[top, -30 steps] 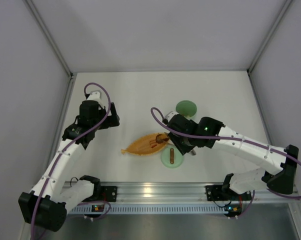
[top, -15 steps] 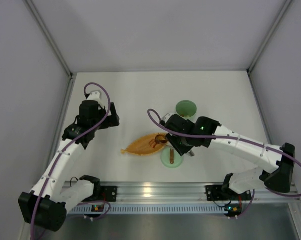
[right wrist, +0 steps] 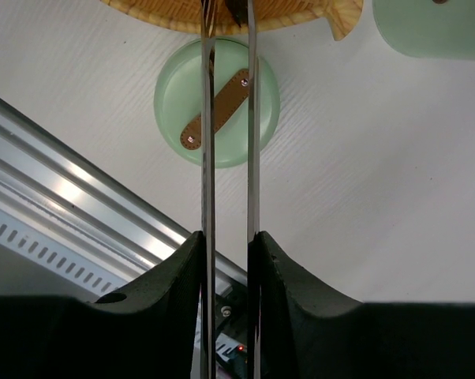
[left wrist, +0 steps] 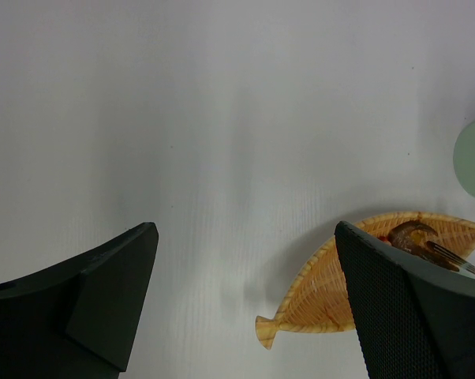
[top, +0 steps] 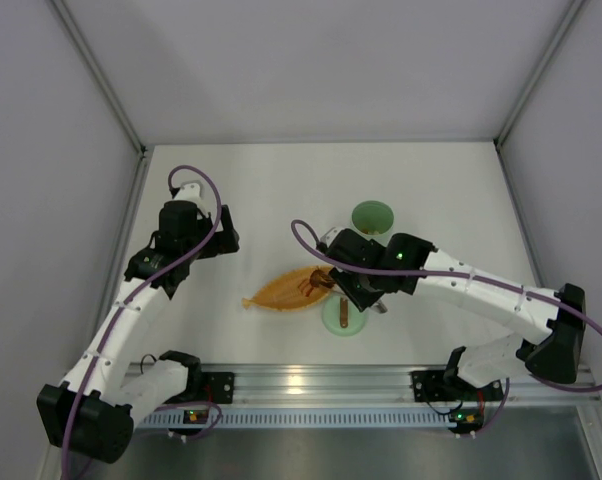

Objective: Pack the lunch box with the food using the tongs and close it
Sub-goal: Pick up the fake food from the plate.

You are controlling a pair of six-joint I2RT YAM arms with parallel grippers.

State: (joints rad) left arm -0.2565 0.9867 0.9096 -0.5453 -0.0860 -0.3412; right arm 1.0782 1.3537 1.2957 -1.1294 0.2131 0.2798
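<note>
over the orange dish (top: 281, 292), the right gripper (right wrist: 226, 245) pinches the tongs (right wrist: 252, 142)
lunch box (top: 372, 215) sits mid-frame, just upper right of the dish; the tongs' long axis runs straight up the wrist view, tips at the brown food (left wrist: 411, 235).

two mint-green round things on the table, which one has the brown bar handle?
The flat mint-green lid nearest the aluminium rail, beside the orange leaf-shaped dish. The other, the mint-green cylindrical cup farther back, shows no handle.
</note>
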